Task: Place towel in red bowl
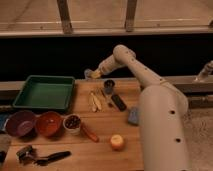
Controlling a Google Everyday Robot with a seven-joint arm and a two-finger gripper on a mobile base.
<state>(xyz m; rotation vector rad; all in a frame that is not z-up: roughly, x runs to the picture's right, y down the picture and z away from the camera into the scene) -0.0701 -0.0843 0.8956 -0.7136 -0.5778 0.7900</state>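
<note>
Gripper: the gripper (93,74) hangs over the back edge of the table (100,152), just up and left of the dark cup (109,86). Its fingers are pressed together on a small pale wad, which I take to be the towel (88,73).
Towel: off the table, up in the grip, well apart from the bowls.
Red bowl: the red bowl (48,123) sits front left, between the purple bowl (20,122) and the white bowl (73,122), with nothing in it.
Done: the pick-up, it looks like.
Left: the carry forward and left past the green tray (44,92), then the drop — the whole placing.

Towel (88,73) in hand (92,75) (right of tray (45,106))
</note>
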